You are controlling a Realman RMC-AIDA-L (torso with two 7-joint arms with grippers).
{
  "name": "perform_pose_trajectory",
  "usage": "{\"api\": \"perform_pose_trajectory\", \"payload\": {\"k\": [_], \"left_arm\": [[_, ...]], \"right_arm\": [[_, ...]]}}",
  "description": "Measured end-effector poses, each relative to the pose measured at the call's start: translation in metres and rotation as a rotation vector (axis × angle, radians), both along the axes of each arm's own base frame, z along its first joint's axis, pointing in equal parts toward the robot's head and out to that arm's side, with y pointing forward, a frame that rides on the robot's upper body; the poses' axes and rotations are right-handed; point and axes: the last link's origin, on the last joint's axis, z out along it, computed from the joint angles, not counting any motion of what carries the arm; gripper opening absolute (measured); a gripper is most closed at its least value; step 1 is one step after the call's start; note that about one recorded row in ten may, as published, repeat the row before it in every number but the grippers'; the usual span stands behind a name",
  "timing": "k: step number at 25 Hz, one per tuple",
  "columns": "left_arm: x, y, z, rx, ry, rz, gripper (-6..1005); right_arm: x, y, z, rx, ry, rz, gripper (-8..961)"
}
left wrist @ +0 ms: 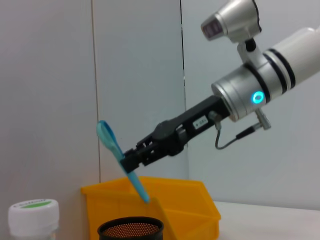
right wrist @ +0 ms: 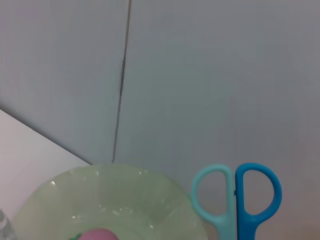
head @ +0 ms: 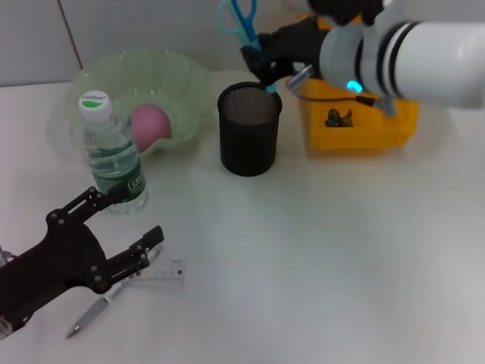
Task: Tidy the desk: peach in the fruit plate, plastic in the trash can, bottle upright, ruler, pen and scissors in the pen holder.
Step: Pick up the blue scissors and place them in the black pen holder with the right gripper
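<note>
the right gripper (head: pixel 267 67) is up over the back part of the desk (head: pixel 318 243), just above the far rim of the pen holder (head: pixel 250 129), and its fingers are clamped on the scissors (head: pixel 241 23). the scissors hang with the two handle rings on top, one light blue and one darker blue, and the blade end points down to the mouth of the holder; in the left wrist view the tip (left wrist: pixel 142 192) is above the mesh rim (left wrist: pixel 131 229) and not yet inside. the holder is a black mesh cup that stands upright near the middle of the back edge. left of it is the green fruit plate (head: pixel 163 72), near the back left corner, and the pink peach (head: pixel 150 125) lies in it. the bottle (head: pixel 112 152) stands upright in front of the plate, with a white cap and green label, near the left edge of the desk. behind the holder on its right side sits the yellow trash can (head: pixel 364 133), with something dark and crumpled in it, i cannot tell what exactly. the left gripper (head: pixel 140 254) is well above the front left corner of the desk, its black fingers are apart and they hold nothing. the clear ruler (head: pixel 165 271) lies flat just beside these fingers, and the pen (head: pixel 95 312) lies on the desk partly under the gripper, its tip toward the front edge.
</note>
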Motion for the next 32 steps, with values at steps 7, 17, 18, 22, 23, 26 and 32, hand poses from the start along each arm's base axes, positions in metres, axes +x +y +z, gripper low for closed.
{"api": "perform_pose_trajectory", "payload": {"k": [7, 17, 18, 22, 23, 26, 32], "left_arm": [[0.001, 0.002, 0.000, -0.006, -0.005, 0.001, 783], [0.003, 0.004, 0.000, -0.006, -0.004, -0.005, 783], [0.003, 0.004, 0.000, -0.005, -0.004, -0.006, 783], [0.003, 0.005, 0.000, -0.004, -0.003, -0.008, 783], [0.003, 0.005, 0.000, -0.004, -0.003, -0.008, 783], [0.004, 0.005, 0.001, -0.003, -0.001, -0.010, 783], [0.003, 0.005, 0.003, -0.003, -0.003, -0.013, 783]], "right_arm": [[0.012, 0.003, -0.021, 0.019, 0.007, 0.026, 231], [0.030, 0.001, -0.043, 0.000, 0.025, 0.001, 234], [0.033, 0.000, -0.045, -0.003, 0.029, -0.005, 234], [0.036, -0.002, -0.046, -0.001, 0.032, -0.012, 235], [0.036, -0.003, -0.044, 0.002, 0.039, -0.012, 235], [0.035, -0.004, -0.043, 0.003, 0.045, -0.010, 360], [0.028, -0.016, -0.026, 0.041, 0.103, 0.002, 575]]}}
